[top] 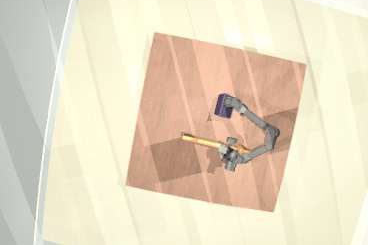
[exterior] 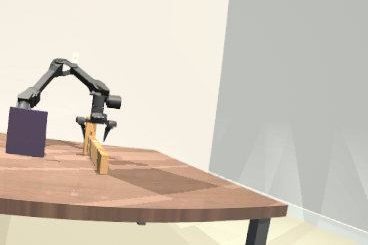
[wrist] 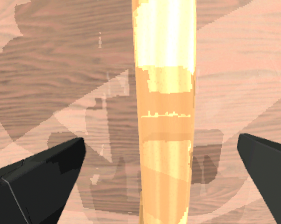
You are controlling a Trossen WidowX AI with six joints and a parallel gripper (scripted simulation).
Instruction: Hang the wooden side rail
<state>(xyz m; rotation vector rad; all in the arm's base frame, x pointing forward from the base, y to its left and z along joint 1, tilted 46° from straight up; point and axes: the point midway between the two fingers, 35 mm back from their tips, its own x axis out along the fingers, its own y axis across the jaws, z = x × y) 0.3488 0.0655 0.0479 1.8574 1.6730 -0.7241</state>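
The wooden side rail [top: 200, 140] [exterior: 103, 163] [wrist: 166, 167] stands on its narrow edge, its far end down on the table. Its other end meets the upright headboard post [top: 243, 149] [exterior: 89, 127], with no gap visible. The hooks, pins and slot cannot be made out, so whether the hooks sit on the pins cannot be told. My gripper [top: 229, 154] [exterior: 94, 140] [wrist: 161, 143] is open, above the rail close to the post. In the wrist view the rail runs between the wide-apart fingers, with a gap on each side.
A dark purple block [top: 222, 105] [exterior: 27, 132] stands under the arm's base, away from the rail. The arm arches from there to the post. The wooden table's edge [exterior: 150, 213] runs along the front in the exterior view.
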